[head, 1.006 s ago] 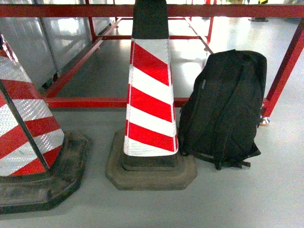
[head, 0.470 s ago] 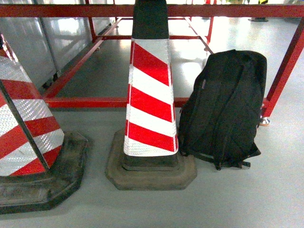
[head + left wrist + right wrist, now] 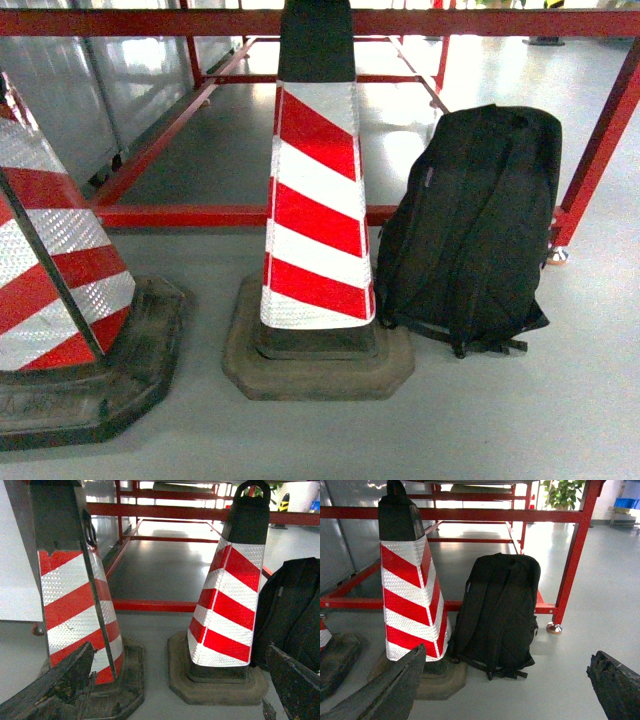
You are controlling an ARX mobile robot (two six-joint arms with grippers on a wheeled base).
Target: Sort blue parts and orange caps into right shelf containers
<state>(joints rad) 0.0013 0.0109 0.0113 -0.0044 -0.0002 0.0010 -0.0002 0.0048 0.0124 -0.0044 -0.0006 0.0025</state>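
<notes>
From the head camera, a red-and-white striped reflective traffic cone [image 3: 318, 220] on a black rubber base stands on the grey floor [image 3: 520, 420], with a black fabric backpack [image 3: 470, 230] just beside it on the right, leaning against the red metal frame [image 3: 200, 215]. A second striped cone [image 3: 60, 290] shows partly at the left edge. No orange caps or blue crates appear here, and neither pincer is in this view.

From the left wrist, the left pincer [image 3: 170, 690] is spread wide, its dark worn fingers [image 3: 55, 685] at the bottom corners, holding nothing. Both cones stand ahead of it.

From the right wrist, the right pincer [image 3: 505, 687] is likewise spread wide and empty, facing the cone and backpack. Blue crate-like shapes [image 3: 626, 503] sit far off at the upper right, too small to make out.
</notes>
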